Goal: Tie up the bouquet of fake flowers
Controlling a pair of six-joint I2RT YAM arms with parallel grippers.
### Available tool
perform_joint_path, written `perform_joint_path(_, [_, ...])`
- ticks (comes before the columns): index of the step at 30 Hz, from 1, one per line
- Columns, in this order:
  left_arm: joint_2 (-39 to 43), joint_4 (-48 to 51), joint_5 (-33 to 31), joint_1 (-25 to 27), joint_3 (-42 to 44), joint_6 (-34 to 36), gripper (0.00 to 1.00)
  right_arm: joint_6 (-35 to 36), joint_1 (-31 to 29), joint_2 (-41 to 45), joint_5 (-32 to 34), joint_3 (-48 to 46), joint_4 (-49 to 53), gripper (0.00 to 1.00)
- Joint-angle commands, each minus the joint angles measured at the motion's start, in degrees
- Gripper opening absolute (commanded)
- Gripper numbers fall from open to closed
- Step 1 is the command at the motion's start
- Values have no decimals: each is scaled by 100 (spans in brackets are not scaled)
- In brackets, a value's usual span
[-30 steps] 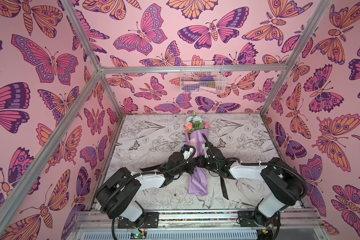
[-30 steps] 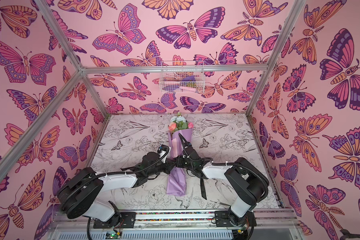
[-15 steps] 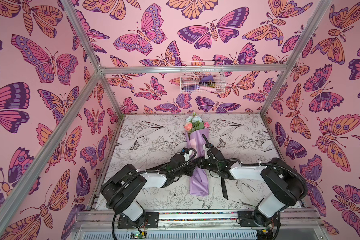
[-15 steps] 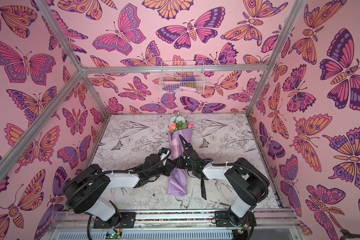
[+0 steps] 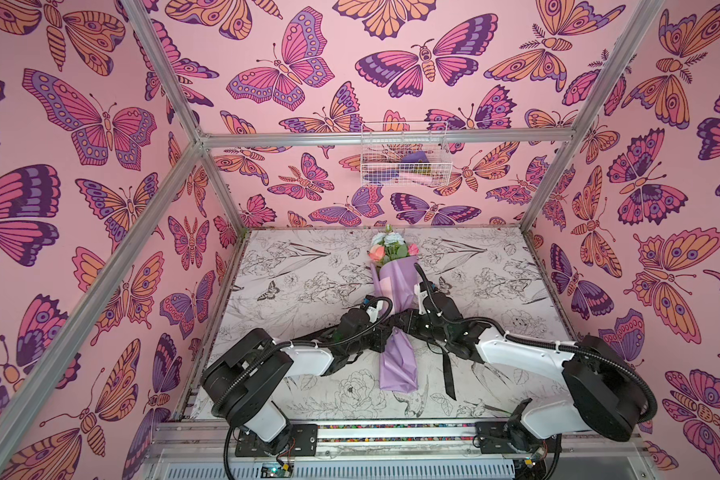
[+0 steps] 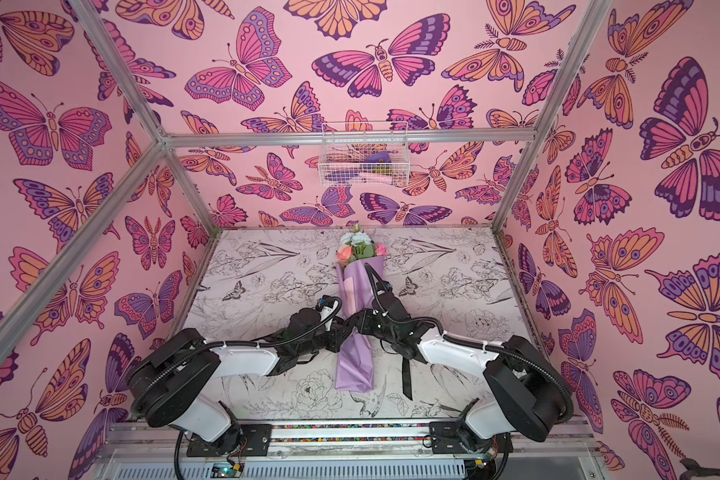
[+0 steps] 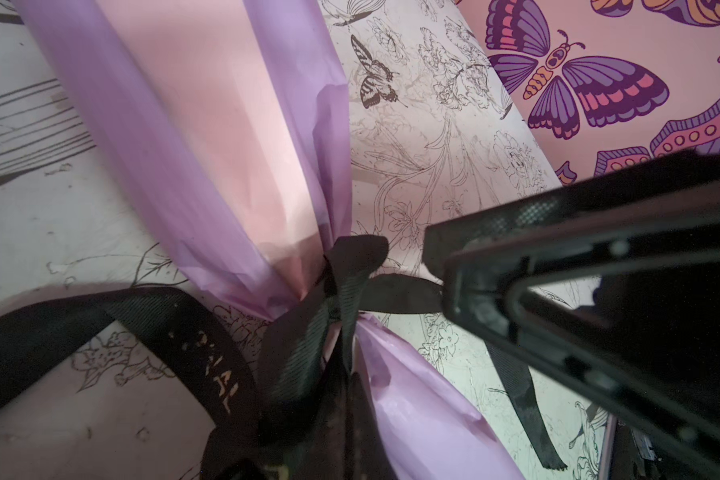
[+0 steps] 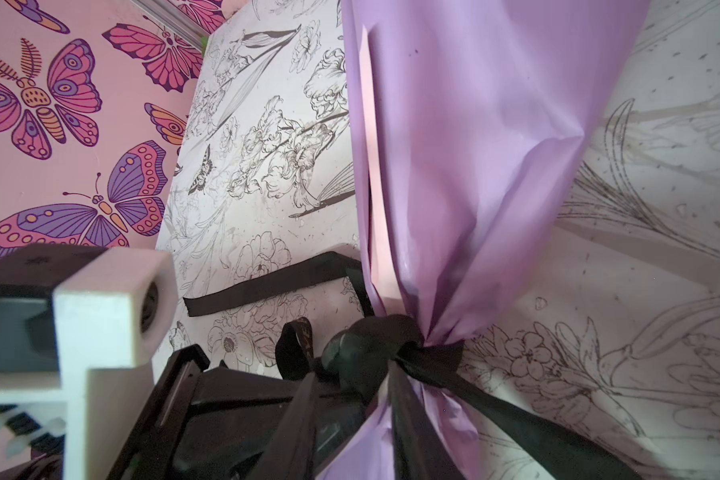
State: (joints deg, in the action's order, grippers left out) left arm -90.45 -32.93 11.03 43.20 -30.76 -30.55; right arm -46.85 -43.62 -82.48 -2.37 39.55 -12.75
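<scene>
The bouquet of fake flowers (image 5: pixel 393 286) (image 6: pixel 353 286) lies along the middle of the table, coral and pale blooms (image 5: pixel 391 248) at the far end, wrapped in lilac-and-pink paper (image 7: pixel 208 158) (image 8: pixel 466 145). A black ribbon (image 7: pixel 350 274) (image 8: pixel 375 340) is knotted round its narrow waist, with a loose tail (image 5: pixel 447 374) trailing toward the front. My left gripper (image 5: pixel 381 332) (image 7: pixel 333 436) is at the knot from the left, shut on a ribbon strand. On the knot's other side my right gripper (image 5: pixel 404 323) (image 8: pixel 354 424) is open, lilac paper showing between its fingers.
A white wire basket (image 5: pixel 404 162) hangs on the back wall. Aluminium frame posts (image 5: pixel 221 195) stand at the table's corners, butterfly walls close in on three sides, and a metal rail (image 5: pixel 391 432) runs along the front. Another ribbon end (image 8: pixel 267 286) lies flat beside the left gripper.
My right gripper's jaws have parted beside the knot. The left arm has shifted slightly toward the bouquet, its gripper still shut. The bouquet lies where it was.
</scene>
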Motion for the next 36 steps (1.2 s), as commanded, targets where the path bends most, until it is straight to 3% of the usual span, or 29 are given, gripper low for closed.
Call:
perform_joint_path(1, [102, -3, -14, 28, 106, -6, 0, -216, -30, 59, 29, 94, 236, 34])
perform_joint_path(9, [103, -94, 64, 31, 97, -27, 0, -490, -30, -288, -280, 200, -148, 37])
perform_joint_path(23, [19, -206, 198, 65, 44, -21, 0, -277, -66, -685, -5, 593, 450, 40])
perform_joint_path(36, [37, -203, 128, 66, 79, -25, 0, -334, -73, -515, 228, 398, 687, 21])
